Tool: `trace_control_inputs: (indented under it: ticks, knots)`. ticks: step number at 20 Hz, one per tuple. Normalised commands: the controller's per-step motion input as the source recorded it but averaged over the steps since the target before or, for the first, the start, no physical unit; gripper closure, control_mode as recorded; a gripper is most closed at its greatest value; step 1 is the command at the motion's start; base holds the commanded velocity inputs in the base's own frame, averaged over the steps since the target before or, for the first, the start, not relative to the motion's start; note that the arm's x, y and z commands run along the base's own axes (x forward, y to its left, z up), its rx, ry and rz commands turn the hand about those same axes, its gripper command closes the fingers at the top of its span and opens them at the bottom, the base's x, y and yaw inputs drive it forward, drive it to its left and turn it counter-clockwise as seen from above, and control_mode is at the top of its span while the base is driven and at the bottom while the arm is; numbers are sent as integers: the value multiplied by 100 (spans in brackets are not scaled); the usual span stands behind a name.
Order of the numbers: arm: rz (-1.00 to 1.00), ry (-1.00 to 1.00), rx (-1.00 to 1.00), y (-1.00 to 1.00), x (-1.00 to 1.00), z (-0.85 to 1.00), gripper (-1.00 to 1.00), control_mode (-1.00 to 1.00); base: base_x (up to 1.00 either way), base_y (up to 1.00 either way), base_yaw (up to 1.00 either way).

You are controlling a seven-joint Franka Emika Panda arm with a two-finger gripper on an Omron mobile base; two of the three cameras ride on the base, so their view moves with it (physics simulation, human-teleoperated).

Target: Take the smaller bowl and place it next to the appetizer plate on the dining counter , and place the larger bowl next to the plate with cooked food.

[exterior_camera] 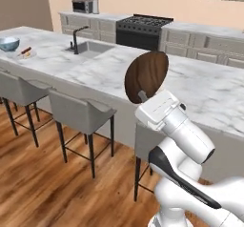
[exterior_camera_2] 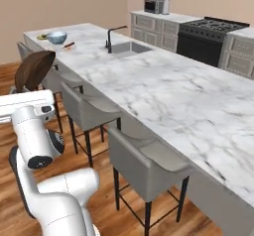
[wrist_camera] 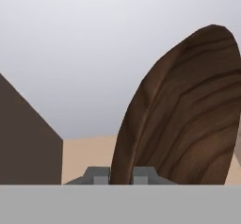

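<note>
Gripper (wrist_camera: 121, 175) raised, pointing upward, jaws closed tight on the rim of the smaller bowl (exterior_camera: 146, 76); bowl held on edge, standing above the hand, its dark wood grain facing the hand view.

Gripper sits on the stool side of the dining counter (exterior_camera: 200, 90), just short of its near edge; bowl's upper rim overlaps the marble top in the left base view.

Ahead of the gripper: a wide bare stretch of marble; open air around the bowl on all sides.

Far along the counter, well apart from the gripper: larger bowl (exterior_camera_2: 56, 36) near the end edge; a small plate (exterior_camera: 26, 54) with food just beside it; sink (exterior_camera_2: 127, 48) and black faucet (exterior_camera_2: 110, 37) between those and the gripper.

Grey stools (exterior_camera_2: 145, 162) line the near edge below.
</note>
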Motion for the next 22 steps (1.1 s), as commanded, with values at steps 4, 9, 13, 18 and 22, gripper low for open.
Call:
trace_control_inputs:
  ticks: [4,9,13,18,22]
  knots:
    - [0,0,0,0,0,0,100,100,44,100,-34]
    - [0,0,0,0,0,0,100,100,32,100,-26]
    - [0,0,0,0,0,0,100,100,35,100,-2]
    - [0,0,0,0,0,0,100,100,26,100,0]
    - [0,0,0,0,0,0,100,100,42,100,0]
